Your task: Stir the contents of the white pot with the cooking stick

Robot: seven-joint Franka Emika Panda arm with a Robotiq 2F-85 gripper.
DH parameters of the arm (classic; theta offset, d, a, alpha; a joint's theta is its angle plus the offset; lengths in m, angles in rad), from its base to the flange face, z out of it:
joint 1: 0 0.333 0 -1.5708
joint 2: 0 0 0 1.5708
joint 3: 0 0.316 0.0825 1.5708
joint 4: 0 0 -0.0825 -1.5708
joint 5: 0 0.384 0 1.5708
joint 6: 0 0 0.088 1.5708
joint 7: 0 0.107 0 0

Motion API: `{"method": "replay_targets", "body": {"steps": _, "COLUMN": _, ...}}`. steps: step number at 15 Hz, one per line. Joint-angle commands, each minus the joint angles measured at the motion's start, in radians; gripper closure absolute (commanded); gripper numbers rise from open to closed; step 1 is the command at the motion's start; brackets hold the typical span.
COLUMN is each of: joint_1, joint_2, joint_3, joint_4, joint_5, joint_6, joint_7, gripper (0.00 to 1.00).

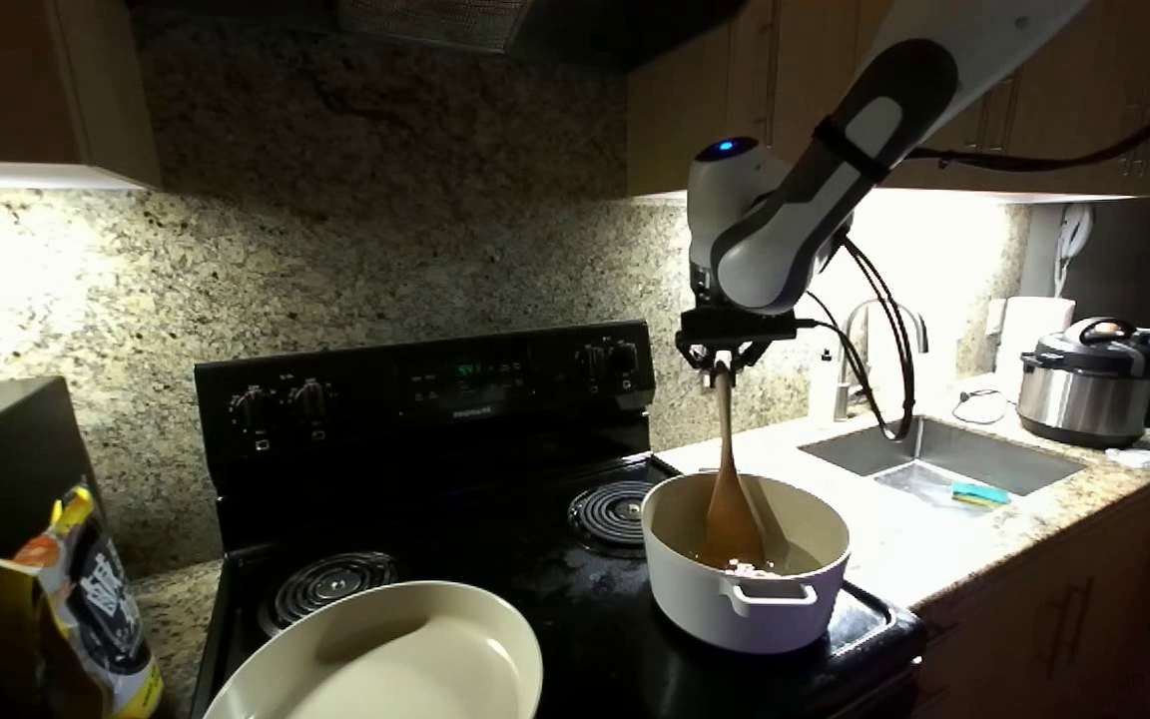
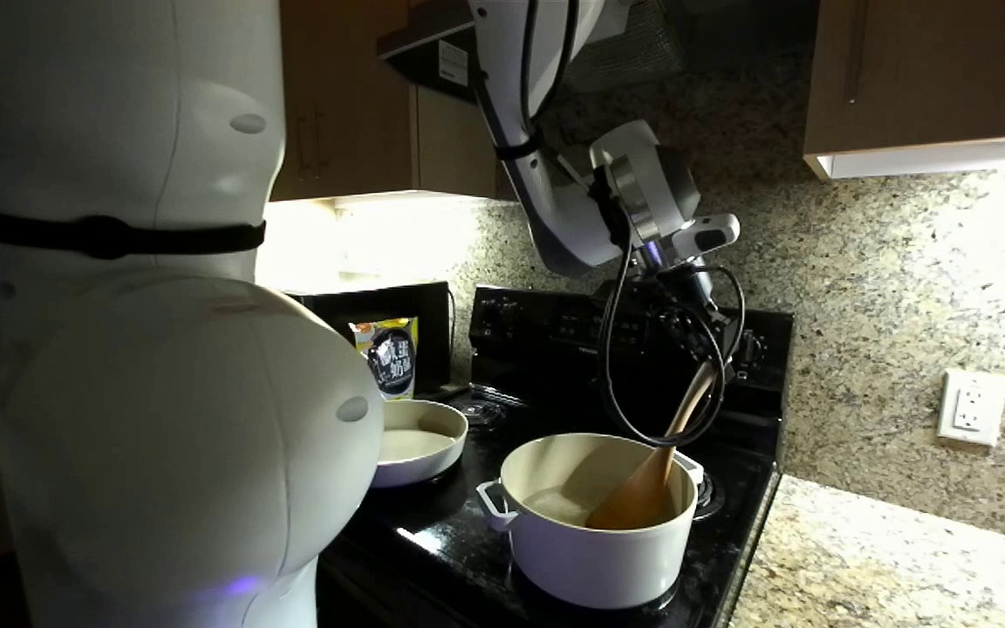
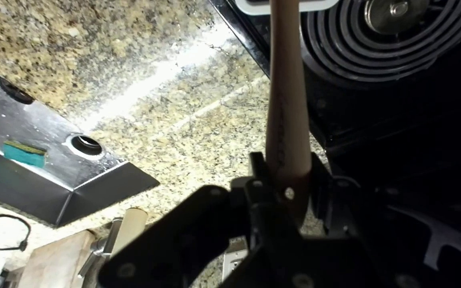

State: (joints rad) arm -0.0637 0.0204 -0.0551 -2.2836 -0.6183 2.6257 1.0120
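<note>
The black stove (image 1: pixel 590 624) bears the work, and at its front corner, beside the table (image 2: pixel 895 558), stands the white pot (image 1: pixel 735 614), upright; nothing visible braces it, so a hard push on its wall could probably make it slide. Above the pot hangs the tool (image 3: pixel 288 170), closed around the top end of the cooking stick (image 1: pixel 732 509) and pinching it from both sides. The stick leans, its shank passing close to the rim in both exterior views; whether they touch I cannot tell. Its broad blade (image 2: pixel 638 501) is down inside the pot, so the step in hand looks to be the stirring itself. To do it well, I would sweep the blade in slow, level circles, carrying the whole wrist round rather than tipping the stick, which may twist in the grip, and turn short of the wall. The contents (image 1: pixel 747 568) show only as a few pale bits by the blade's foot; how deep they lie is hidden, so press lightly.
</note>
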Motion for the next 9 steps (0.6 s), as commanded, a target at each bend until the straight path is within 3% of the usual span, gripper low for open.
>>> {"method": "replay_targets", "body": {"steps": 1, "joint_1": -0.004, "joint_2": 0.011, "joint_3": -0.021, "joint_4": -0.007, "joint_5": 0.035, "joint_6": -0.013, "joint_7": -0.026, "gripper": 0.93}}
{"method": "replay_targets", "body": {"steps": 9, "joint_1": 0.031, "joint_2": 0.006, "joint_3": -0.005, "joint_4": -0.048, "joint_5": 0.052, "joint_6": -0.011, "joint_7": -0.056, "gripper": 0.93}}
